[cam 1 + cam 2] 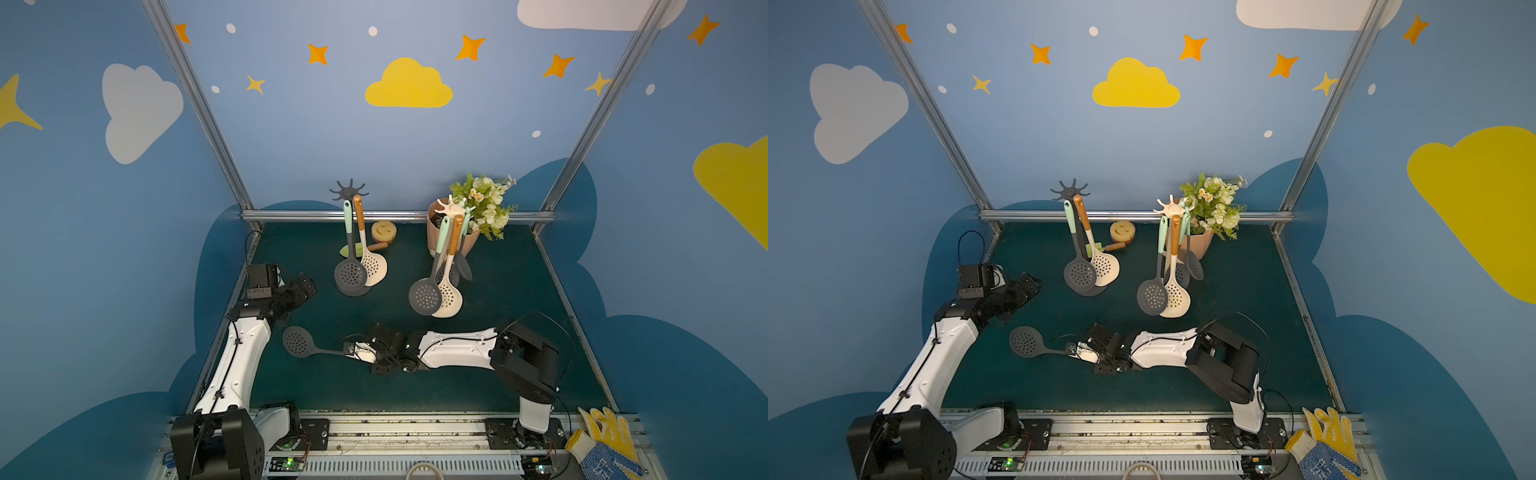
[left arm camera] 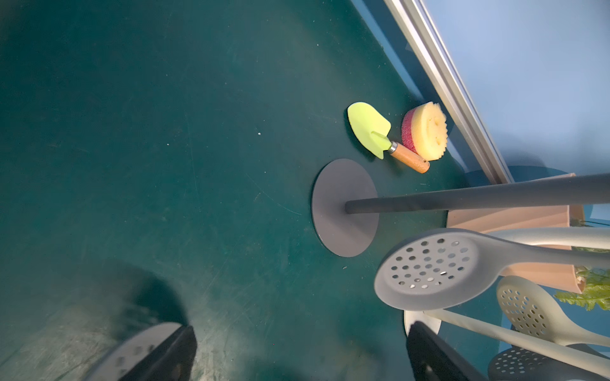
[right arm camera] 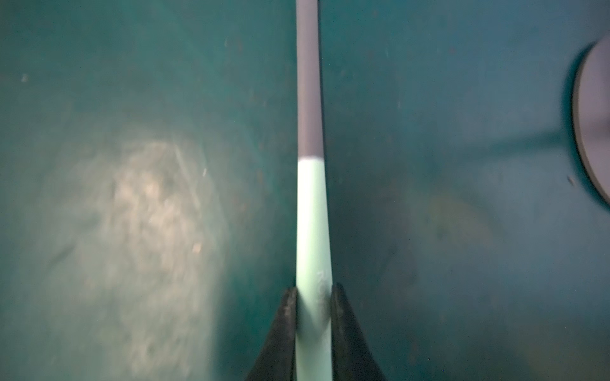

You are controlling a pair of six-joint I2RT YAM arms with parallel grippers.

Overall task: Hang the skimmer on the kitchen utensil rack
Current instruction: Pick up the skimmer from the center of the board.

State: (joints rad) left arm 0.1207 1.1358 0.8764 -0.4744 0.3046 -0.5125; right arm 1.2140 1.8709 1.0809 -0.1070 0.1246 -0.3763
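The right claw [image 3: 313,292] grips the mint handle of the dark grey perforated skimmer [image 1: 297,341], bowl at its nine o'clock; left claw [image 2: 298,346] gapes.

On the dark green tabletop [image 1: 519,291] were set a grey rack [image 2: 340,231] and a cream rack [image 1: 450,206], a potted plant [image 1: 1200,246] at the back, a green trowel [image 2: 368,127] just beside a yellow sponge [image 2: 429,132], and a grey skimmer [image 1: 299,341] laid flat near the front.
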